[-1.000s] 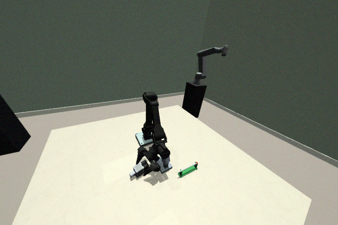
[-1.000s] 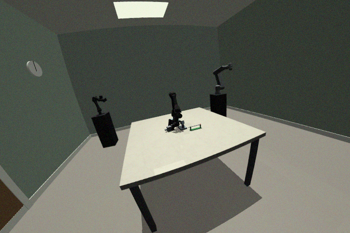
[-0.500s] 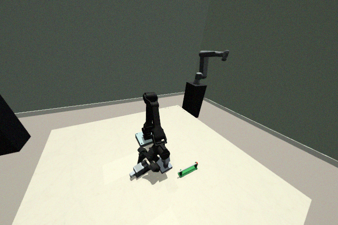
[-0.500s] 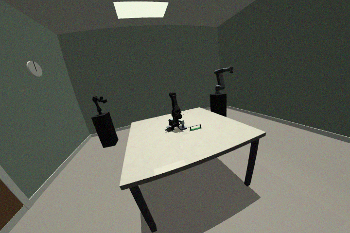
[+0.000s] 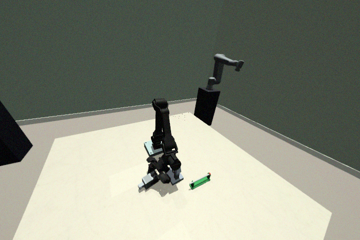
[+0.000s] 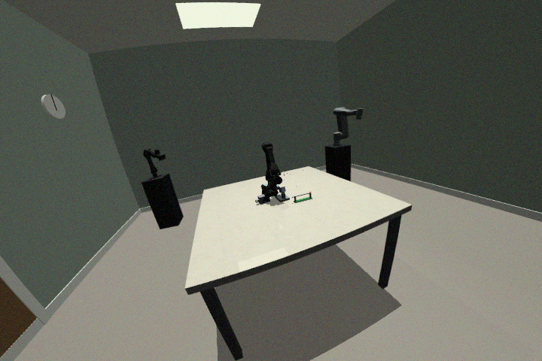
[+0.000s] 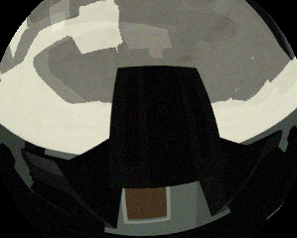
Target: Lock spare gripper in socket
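Observation:
My gripper (image 5: pixel 159 173) (image 6: pixel 272 193) (image 7: pixel 156 133) reaches down to the table and is shut on the spare gripper (image 5: pixel 147 180) (image 6: pixel 262 198). The spare gripper lies on the table, its grey end pointing front-left. In the wrist view its black body (image 7: pixel 163 119) fills the space between my fingers. The mount (image 5: pixel 177 178) (image 6: pixel 283 197), a small grey base with an upright socket, stands just right of it. A green rack with two dark upright posts stands on the table, right of the mount and apart from it.
My arm's base plate (image 5: pixel 149 149) sits behind the mount. Another robot arm stands on a black pedestal (image 5: pixel 206 105) (image 6: pixel 337 162) beyond the table's far corner, and a second one on a pedestal (image 6: pixel 162 201) at the left. A black box (image 5: pixel 2 133) stands off the table at the left.

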Robot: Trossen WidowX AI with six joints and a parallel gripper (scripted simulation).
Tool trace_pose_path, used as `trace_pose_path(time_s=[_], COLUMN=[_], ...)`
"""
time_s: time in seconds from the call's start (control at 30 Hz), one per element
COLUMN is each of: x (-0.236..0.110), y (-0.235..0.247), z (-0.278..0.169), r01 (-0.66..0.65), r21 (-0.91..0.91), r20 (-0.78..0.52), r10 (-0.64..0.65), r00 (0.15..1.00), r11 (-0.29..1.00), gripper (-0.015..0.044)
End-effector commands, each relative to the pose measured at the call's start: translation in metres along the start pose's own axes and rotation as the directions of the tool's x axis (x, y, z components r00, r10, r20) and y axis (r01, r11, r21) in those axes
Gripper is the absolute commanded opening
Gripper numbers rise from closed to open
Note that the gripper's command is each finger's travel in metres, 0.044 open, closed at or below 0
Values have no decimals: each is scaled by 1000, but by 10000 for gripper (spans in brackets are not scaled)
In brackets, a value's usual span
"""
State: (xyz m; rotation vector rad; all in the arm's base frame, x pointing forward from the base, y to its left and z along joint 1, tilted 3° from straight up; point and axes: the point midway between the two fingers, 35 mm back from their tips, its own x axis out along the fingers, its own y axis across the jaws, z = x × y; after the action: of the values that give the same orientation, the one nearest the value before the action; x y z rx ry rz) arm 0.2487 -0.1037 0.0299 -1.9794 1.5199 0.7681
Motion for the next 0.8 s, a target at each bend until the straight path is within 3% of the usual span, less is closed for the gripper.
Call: trace_pose_path(time_s=[0.0, 0.77], x=[-8, -83], y=[-4, 1], z=[-9, -83], r01=[5, 6], r21=[10, 10], r20=[-2, -2], r10=[-5, -6], r00=[1000, 1000], r11=[1000, 1000], gripper=[0, 0])
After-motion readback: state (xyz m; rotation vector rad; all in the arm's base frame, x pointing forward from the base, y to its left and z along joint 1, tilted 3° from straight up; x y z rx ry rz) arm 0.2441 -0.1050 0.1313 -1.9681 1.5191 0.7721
